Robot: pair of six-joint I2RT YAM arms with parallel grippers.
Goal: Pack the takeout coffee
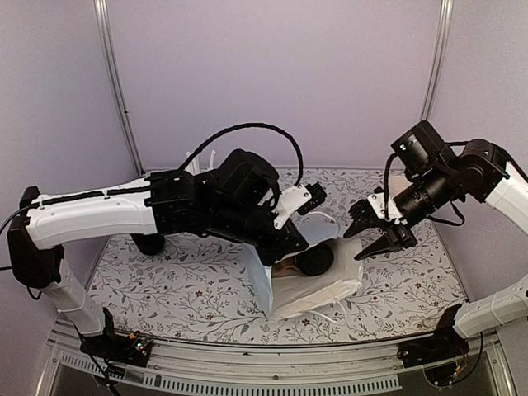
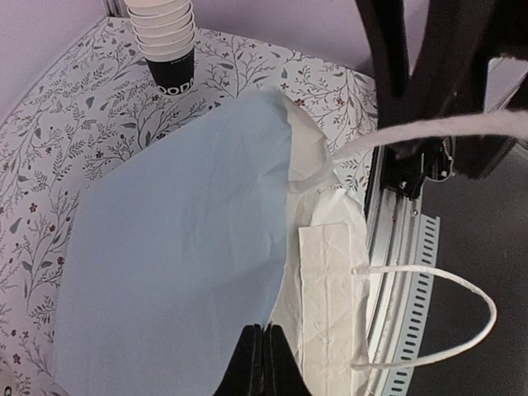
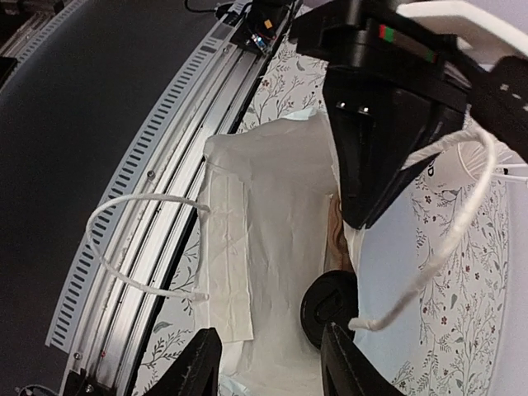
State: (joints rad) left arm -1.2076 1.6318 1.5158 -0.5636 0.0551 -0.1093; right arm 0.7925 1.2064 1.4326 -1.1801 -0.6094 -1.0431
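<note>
Floral table (image 1: 165,285), black lid (image 3: 328,307) in bag (image 2: 181,247)

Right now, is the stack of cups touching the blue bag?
Apart. The left wrist view shows flowered table between the stack of cups and the blue bag.

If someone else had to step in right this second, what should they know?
Left gripper: shut on the paper bag's rim.
Right gripper: open beside a white handle, gripping nothing that I can see.
Lidded cup and brown carrier: down inside the open bag.
Done: bag opened. Left: let go.
</note>
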